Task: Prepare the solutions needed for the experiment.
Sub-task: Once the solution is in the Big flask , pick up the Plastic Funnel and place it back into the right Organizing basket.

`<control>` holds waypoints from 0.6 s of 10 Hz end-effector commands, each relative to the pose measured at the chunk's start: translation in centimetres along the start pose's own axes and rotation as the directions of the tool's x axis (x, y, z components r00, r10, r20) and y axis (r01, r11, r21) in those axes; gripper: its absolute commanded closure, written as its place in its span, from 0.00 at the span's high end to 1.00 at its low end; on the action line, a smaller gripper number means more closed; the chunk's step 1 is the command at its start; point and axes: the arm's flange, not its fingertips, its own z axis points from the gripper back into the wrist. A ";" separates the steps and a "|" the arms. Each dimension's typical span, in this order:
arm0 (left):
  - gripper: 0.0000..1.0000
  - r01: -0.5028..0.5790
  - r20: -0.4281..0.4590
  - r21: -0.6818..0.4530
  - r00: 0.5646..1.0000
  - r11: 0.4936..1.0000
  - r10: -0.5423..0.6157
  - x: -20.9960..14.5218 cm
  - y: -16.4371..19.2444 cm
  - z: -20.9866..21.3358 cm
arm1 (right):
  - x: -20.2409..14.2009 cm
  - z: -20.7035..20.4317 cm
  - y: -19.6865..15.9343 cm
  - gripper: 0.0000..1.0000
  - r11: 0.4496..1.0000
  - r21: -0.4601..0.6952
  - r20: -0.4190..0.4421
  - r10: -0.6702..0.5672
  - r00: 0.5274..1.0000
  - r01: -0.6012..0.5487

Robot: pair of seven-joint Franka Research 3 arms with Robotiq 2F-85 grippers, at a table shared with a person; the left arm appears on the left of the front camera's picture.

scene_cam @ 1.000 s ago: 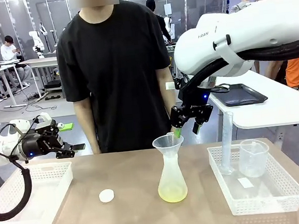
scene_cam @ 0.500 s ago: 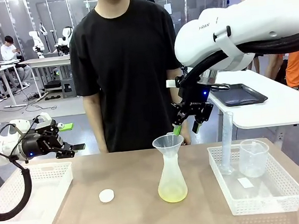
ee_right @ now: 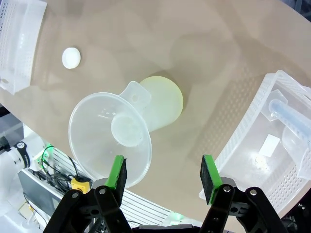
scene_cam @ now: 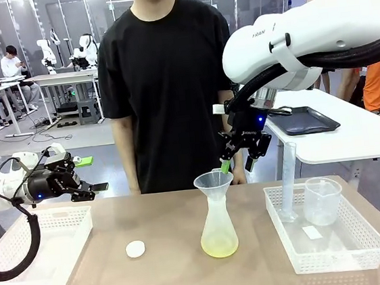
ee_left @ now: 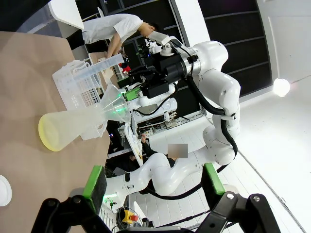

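Note:
A see-through conical flask (scene_cam: 218, 224) stands mid-table with a plastic funnel (scene_cam: 214, 180) in its neck. The solutions (scene_cam: 220, 249) form a shallow pale yellow layer at its bottom. My right gripper (scene_cam: 237, 164) hangs open just behind and right of the funnel's rim, nothing between its green pads. From the right wrist, the funnel (ee_right: 109, 141) sits left of the gripper (ee_right: 163, 174), with the solutions (ee_right: 167, 99) beyond. My left gripper (scene_cam: 90, 175) hovers open over the left tray; its wrist view shows the gripper (ee_left: 153, 182) empty, with the flask (ee_left: 73, 131) farther off.
A small white cap (scene_cam: 135, 249) lies left of the flask. The right mesh tray (scene_cam: 363, 240) holds a graduated cylinder (scene_cam: 288, 180) and a beaker (scene_cam: 320, 200). A white tray (scene_cam: 38, 254) sits at the left. A person in a black shirt (scene_cam: 170, 83) stands at the far edge.
The person has stepped to the right. My right gripper has stayed still beside the funnel. The left arm has stayed put.

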 end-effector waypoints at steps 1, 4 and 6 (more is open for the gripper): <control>1.00 0.017 -0.006 -0.018 1.000 1.000 -0.017 0.1 0.0 0.0 | -0.1 -0.1 0.1 0.77 1.000 -0.014 0.012 0.007 1.000 -0.007; 1.00 0.017 -0.006 -0.018 1.000 1.000 -0.017 0.1 0.0 0.0 | -0.1 -0.1 0.1 0.77 1.000 -0.014 0.012 0.007 1.000 -0.007; 1.00 0.017 -0.006 -0.018 1.000 1.000 -0.017 0.1 0.0 0.0 | -0.1 -0.1 0.1 0.77 1.000 -0.014 0.012 0.007 1.000 -0.007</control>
